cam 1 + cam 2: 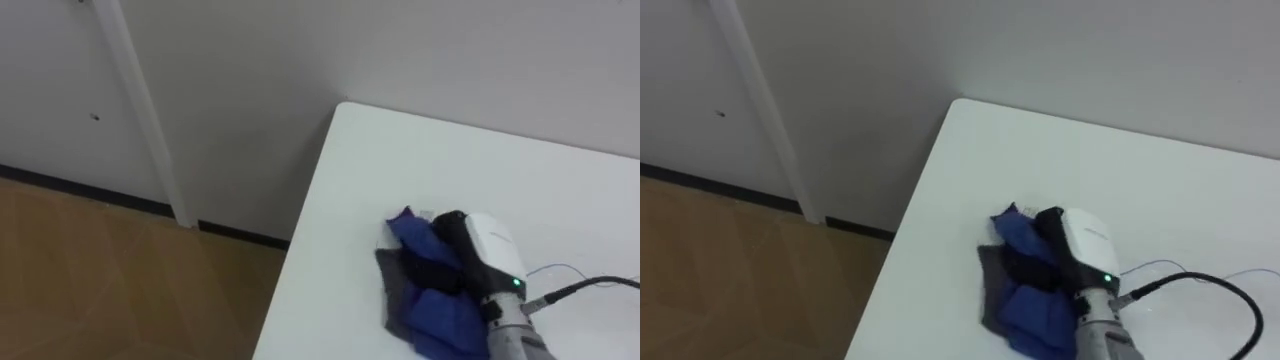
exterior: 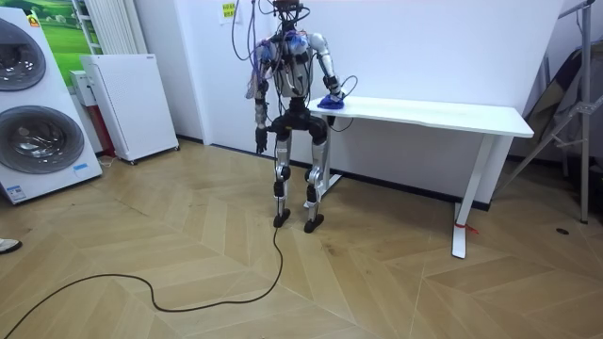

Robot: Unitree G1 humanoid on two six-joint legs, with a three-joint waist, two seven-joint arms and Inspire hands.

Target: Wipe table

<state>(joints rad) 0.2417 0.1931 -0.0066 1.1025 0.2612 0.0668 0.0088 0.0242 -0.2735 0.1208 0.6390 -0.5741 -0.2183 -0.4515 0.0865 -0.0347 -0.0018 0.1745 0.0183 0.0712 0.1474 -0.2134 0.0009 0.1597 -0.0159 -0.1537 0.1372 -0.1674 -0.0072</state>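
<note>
One robot hand, the right (image 1: 488, 250), sits on top of the bunched blue cloth (image 1: 440, 318); you cannot tell whether it grips the cloth or just presses it. Cloth lies on the white desk (image 1: 420, 150), near its left edge, back from the far left corner. Your left robot hand (image 2: 259, 143) hangs at the robot's side, off the desk. Robot stands on the wood floor (image 2: 188, 245) at that desk end, facing the wall (image 1: 250, 90).
</note>
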